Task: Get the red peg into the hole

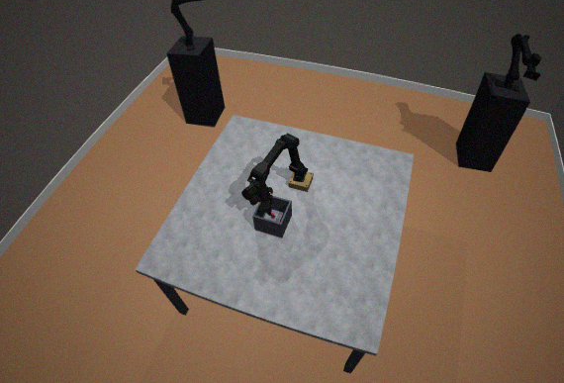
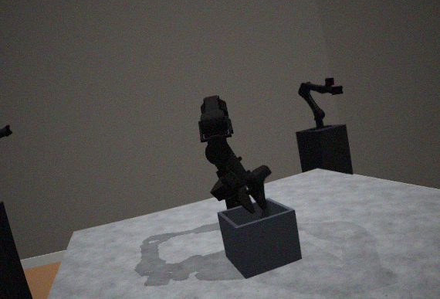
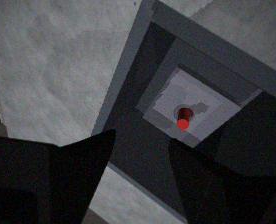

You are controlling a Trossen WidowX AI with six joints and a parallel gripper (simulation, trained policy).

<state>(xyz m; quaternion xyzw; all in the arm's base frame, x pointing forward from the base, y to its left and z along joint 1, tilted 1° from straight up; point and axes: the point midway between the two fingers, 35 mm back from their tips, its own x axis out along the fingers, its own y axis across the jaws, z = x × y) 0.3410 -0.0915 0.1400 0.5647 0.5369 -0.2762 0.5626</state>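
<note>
Mottled grey tabletop (image 1: 346,237) (image 2: 116,246) (image 3: 54,65); red peg (image 1: 272,215) (image 3: 183,120) upright at plate (image 3: 174,95) centre; gripper (image 1: 268,213) (image 2: 259,212) (image 3: 142,138) parted, empty, toward seven o'clock in wrist view.

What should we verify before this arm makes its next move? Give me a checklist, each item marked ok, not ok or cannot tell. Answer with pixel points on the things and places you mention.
1. Hand (image 1: 269,213) (image 2: 259,212) (image 3: 142,138) free of the peg: ok, its fingers stand apart with nothing between them.
2. Red peg (image 1: 272,215) (image 3: 183,119) at the hole: ok, it stands in the hole of the plate (image 3: 209,120).
3. Peg fully seated: cannot tell; part of it stands above the plate, and its full depth is hidden.
4. Box (image 1: 269,227) (image 2: 260,244) (image 3: 121,70) upright on the table (image 1: 346,256) (image 2: 116,254) (image 3: 49,65): ok.
5. Fingers clear of the box walls: cannot tell; they reach the opening, but the gaps are unclear.
</note>
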